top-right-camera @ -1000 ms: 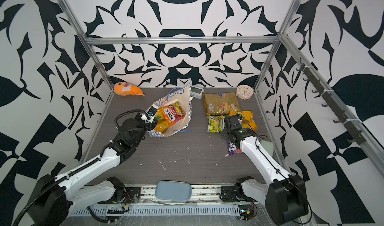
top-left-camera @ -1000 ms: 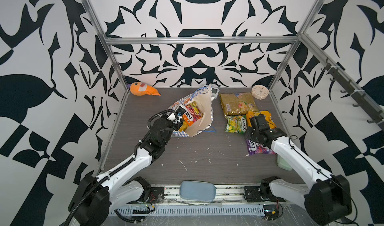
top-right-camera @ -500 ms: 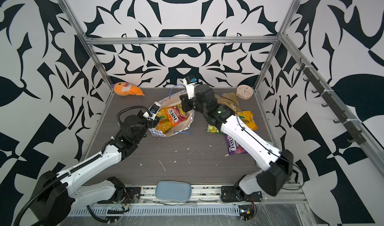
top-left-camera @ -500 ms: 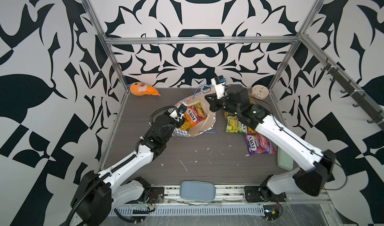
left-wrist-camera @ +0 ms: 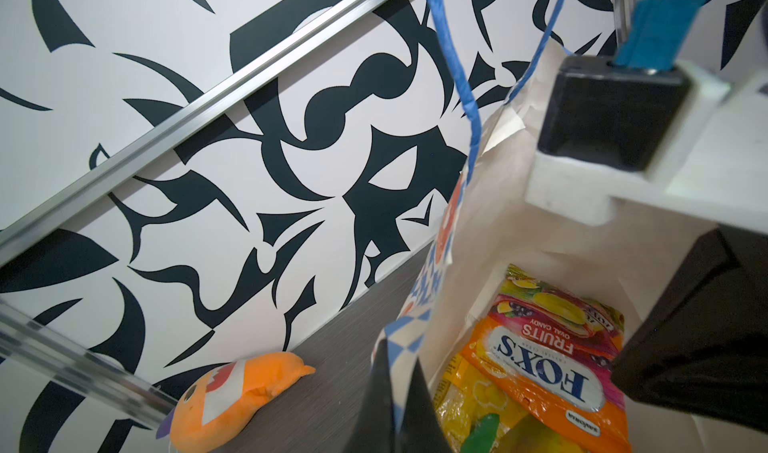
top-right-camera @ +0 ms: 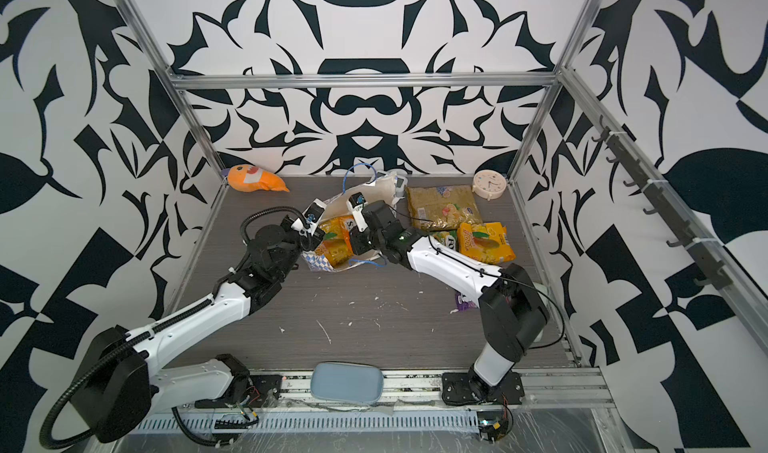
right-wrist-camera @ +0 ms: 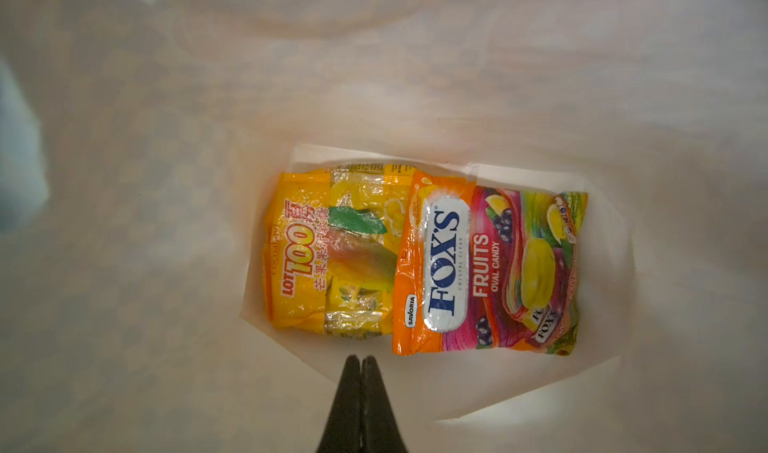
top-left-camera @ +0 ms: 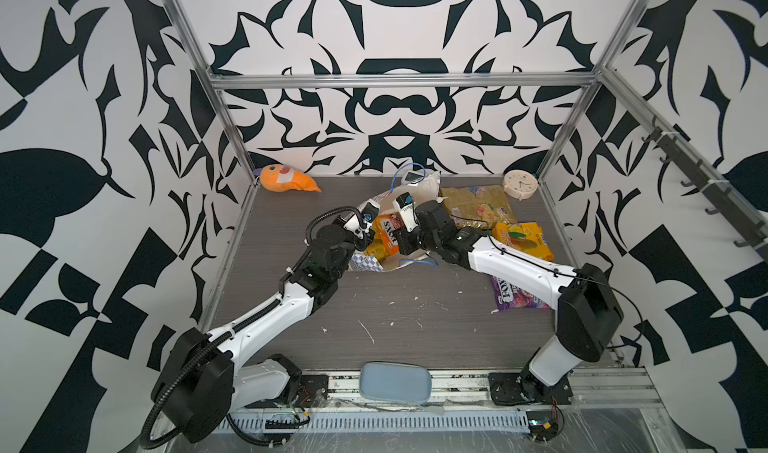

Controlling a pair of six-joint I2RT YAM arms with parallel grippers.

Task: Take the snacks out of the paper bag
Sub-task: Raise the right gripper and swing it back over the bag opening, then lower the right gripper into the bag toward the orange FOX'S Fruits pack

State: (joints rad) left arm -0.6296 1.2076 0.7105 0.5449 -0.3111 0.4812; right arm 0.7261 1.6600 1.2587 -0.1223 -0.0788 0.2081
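Now, on the tabletop (top-left-camera: 270, 243), just toward 12 o'clock from centre: paper bag (top-left-camera: 360, 260), mouth open, inside visible in both top views; plumb or leaning, cannot tell. Checkered outer wall showing on the 7 o'clock side. One blue cord handle (top-left-camera: 409, 168) up at the 12 o'clock rim, another draped at 5 o'clock.

At the bag's 9 o'clock rim: left gripper (left-wrist-camera: 399, 359), clamped on the paper edge, checkered paper pinched between the dark fingers (left-wrist-camera: 376, 413).

In through the mouth from 3 o'clock: right gripper (right-wrist-camera: 360, 361), tips pressed together, nothing between them, on neither packet; height above the bag floor unclear.

Inside, flat on the bag floor: orange FOX'S packet (right-wrist-camera: 490, 264), one edge lapped over a yellow mango packet (right-wrist-camera: 328, 259).

Out on the tabletop, from 2 to 4 o'clock of the bag: large olive-gold packet (top-left-camera: 478, 205) at 2 o'clock, just beside the bag; second mango packet (top-left-camera: 524, 239) at 3 o'clock; green-yellow packet (top-right-camera: 445, 239) between that one and the right arm, mostly hidden; purple FOX'S packet (top-left-camera: 509, 299) at 4 o'clock, partly behind the right arm.

In the 11 o'clock corner, well apart from the bag: orange plush toy (top-left-camera: 286, 179). In the 1 o'clock corner, near the olive-gold packet: round cream clock (top-left-camera: 519, 185). Behind the bag at 12 o'clock, partly hidden: small white device (top-left-camera: 413, 177). Over the 6 o'clock half: scattered white scraps (top-left-camera: 368, 331).
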